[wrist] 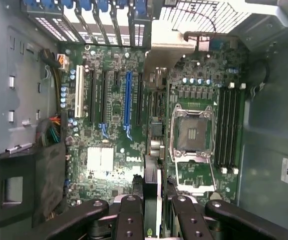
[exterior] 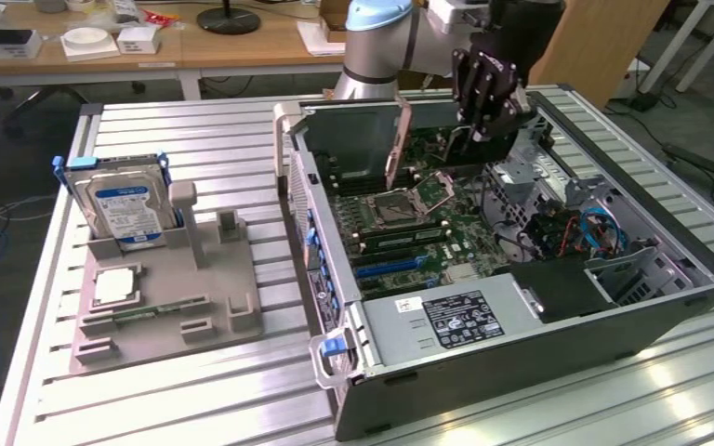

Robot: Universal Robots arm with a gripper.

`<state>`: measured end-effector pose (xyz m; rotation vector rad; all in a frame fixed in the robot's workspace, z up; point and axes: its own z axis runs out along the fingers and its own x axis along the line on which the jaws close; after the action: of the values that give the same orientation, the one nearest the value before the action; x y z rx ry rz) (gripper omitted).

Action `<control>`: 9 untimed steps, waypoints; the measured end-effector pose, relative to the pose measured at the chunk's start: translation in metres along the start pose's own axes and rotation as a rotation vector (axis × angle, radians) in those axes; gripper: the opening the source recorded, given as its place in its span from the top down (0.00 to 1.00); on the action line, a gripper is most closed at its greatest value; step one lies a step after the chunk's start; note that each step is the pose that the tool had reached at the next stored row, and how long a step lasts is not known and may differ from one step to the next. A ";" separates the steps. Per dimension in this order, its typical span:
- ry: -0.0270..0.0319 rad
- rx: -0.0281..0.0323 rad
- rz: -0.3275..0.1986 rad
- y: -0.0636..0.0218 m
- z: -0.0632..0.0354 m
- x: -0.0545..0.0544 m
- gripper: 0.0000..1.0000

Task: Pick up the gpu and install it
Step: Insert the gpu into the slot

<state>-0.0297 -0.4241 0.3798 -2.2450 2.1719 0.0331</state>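
Hard drive (exterior: 122, 206) upright in grey holder (exterior: 215, 302); open computer case (exterior: 556, 358) beside.

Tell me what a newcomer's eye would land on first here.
The open computer case on the exterior view's right draws the eye first, its motherboard laid bare. Above the board hangs the gripper, clamped on the thin dark gpu, which is held edge-on. On the exterior view's left, a blue-labelled hard drive stands upright in a grey holder.
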 end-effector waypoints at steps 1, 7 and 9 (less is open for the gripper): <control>0.0020 0.0001 0.001 -0.0001 0.0015 0.000 0.73; 0.0255 -0.0008 0.002 0.0001 0.0055 0.000 0.73; 0.0256 -0.0008 0.002 0.0002 0.0056 0.000 0.73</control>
<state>-0.0299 -0.4242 0.3743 -2.2566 2.1866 0.0052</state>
